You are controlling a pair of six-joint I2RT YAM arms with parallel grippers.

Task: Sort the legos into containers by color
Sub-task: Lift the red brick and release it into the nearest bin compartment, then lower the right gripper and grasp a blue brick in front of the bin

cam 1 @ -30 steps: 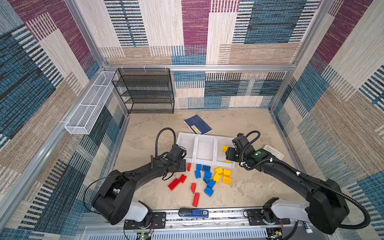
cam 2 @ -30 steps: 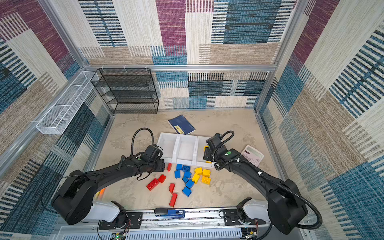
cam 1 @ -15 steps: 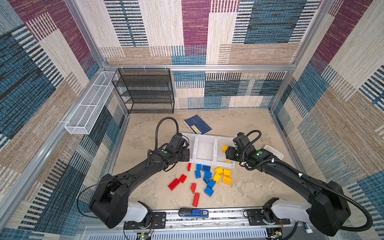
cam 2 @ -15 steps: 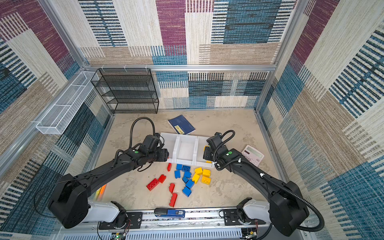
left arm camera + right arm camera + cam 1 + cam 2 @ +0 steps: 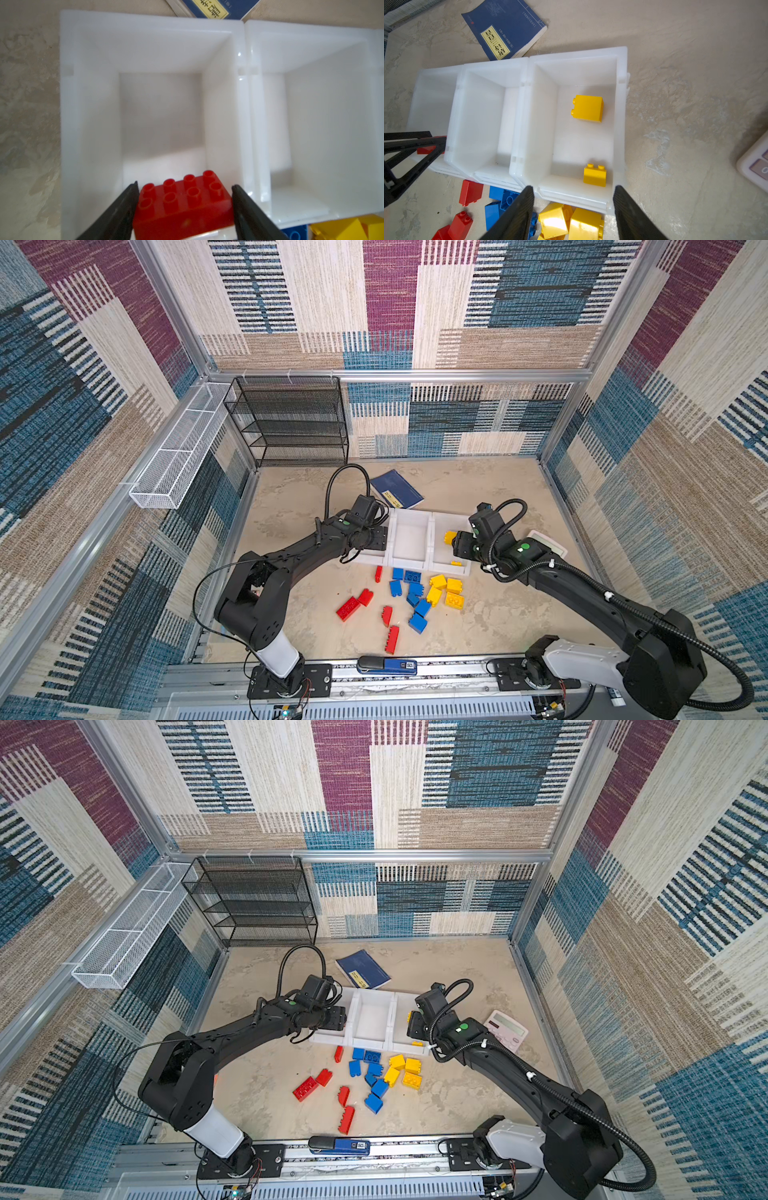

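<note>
The left end effector (image 5: 184,185) brackets a red brick (image 5: 182,205) by its short ends over the left container (image 5: 89,104); whether it grips, I cannot tell. The right end effector (image 5: 573,187) gapes empty above the right container (image 5: 579,54), which holds two yellow bricks (image 5: 588,108). Loose legos (image 5: 415,589) lie just in front, toward the table's (image 5: 490,626) front edge. They look light, rigid, glossy, probably slippery: pinch flat side walls, not studs.

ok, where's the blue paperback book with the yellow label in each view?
Top view: blue paperback book flat behind the left end of the white plastic bins.
Top view: same spot, behind the bins' left end.
Left wrist: one corner only, beyond the bins' far rim.
Right wrist: most of the cover, beyond the far rim.
Shared landmark: the bins.
</note>
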